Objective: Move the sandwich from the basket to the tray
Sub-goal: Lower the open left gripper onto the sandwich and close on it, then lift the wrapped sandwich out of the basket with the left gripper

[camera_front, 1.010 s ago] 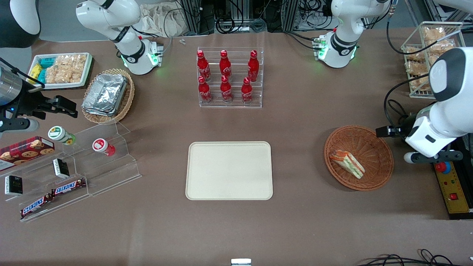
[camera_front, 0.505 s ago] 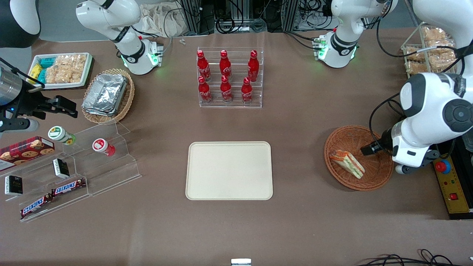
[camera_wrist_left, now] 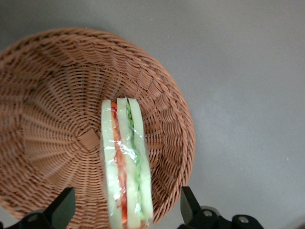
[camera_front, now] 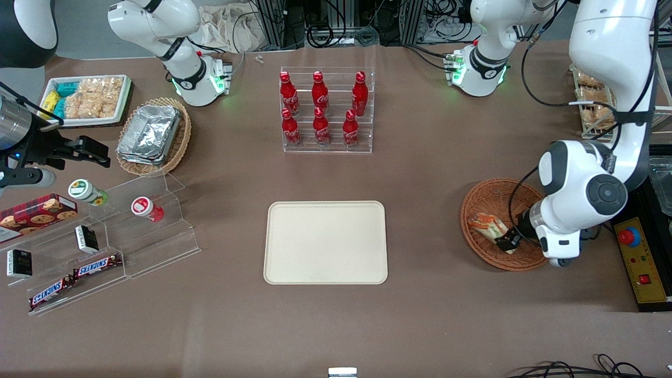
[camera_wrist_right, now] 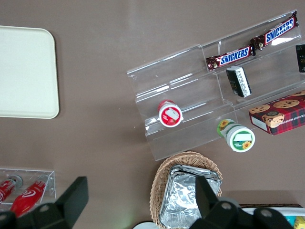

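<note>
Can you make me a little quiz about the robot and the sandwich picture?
1. True or false: the sandwich already lies on the tray.
2. How many red bottles stand in the clear rack? A) four B) six C) nine
3. Fill in: the gripper hangs open over the ____, one finger on each side of the sandwich.

Key:
1. False. The sandwich is in the basket, and nothing lies on the tray.
2. B, six.
3. Basket. The fingers do not pinch the sandwich yet.
</note>
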Motion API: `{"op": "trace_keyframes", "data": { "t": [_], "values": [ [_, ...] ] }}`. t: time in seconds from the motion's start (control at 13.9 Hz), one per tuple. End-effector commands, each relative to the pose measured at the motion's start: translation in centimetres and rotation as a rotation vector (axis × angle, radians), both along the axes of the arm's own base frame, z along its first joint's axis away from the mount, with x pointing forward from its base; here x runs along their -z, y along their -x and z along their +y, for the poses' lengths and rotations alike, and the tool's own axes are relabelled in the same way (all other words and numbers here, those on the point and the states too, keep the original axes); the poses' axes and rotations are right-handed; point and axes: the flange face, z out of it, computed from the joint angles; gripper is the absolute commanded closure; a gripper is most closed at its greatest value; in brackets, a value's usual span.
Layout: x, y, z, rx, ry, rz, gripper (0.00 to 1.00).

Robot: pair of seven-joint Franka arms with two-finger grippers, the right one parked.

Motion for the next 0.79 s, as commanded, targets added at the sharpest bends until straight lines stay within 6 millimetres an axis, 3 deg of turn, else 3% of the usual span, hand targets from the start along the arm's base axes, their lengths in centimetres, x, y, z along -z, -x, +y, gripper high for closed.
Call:
{"op": "trace_keyframes", "data": {
  "t": [0.0, 0.22, 0.36, 0.43, 0.58, 0.72],
  "values": [
    [1.6, 0.3, -0.6, -0.044, 0.002, -0.003, 0.01],
    [5.5, 2.8, -0.9, -0.031, -0.003, -0.006, 0.01],
    [6.1, 2.9, -0.8, -0.033, -0.003, -0.009, 0.05],
    [6.0, 2.9, -0.8, -0.032, -0.004, -0.012, 0.15],
    [5.3, 2.8, -0.7, -0.034, -0.006, -0.003, 0.55],
    [2.8, 2.1, -0.7, -0.033, -0.015, 0.038, 0.87]
  ]
}}
